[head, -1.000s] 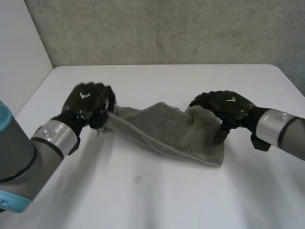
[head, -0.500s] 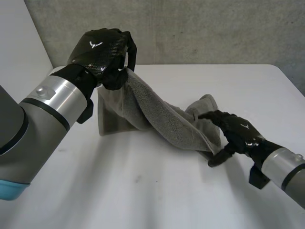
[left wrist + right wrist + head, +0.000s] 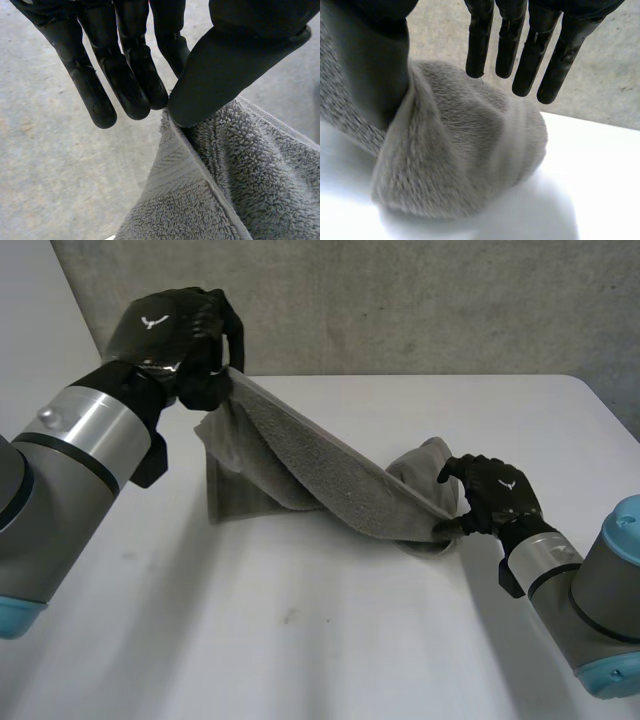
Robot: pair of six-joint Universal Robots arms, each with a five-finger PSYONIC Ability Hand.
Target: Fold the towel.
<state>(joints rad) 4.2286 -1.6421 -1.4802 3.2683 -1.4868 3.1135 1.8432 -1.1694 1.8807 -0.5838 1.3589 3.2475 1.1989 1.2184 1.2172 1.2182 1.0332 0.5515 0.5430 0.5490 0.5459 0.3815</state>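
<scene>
Grey towel corner in left hand

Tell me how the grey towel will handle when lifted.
Likely floppy: the towel hangs in folds between the left hand and right hand. Probably light: an edge pinch holds it up. Its looped pile should grip, not slip.

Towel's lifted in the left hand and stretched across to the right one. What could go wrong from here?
1. The left hand pinches only the very hem of the towel between thumb and fingertips; with the cloth stretched toward the right hand, it may slip out.
2. The towel's end by the right hand is bunched, so the fold will likely land crooked.
3. The slack under the left hand rests on the table and may drag.
</scene>
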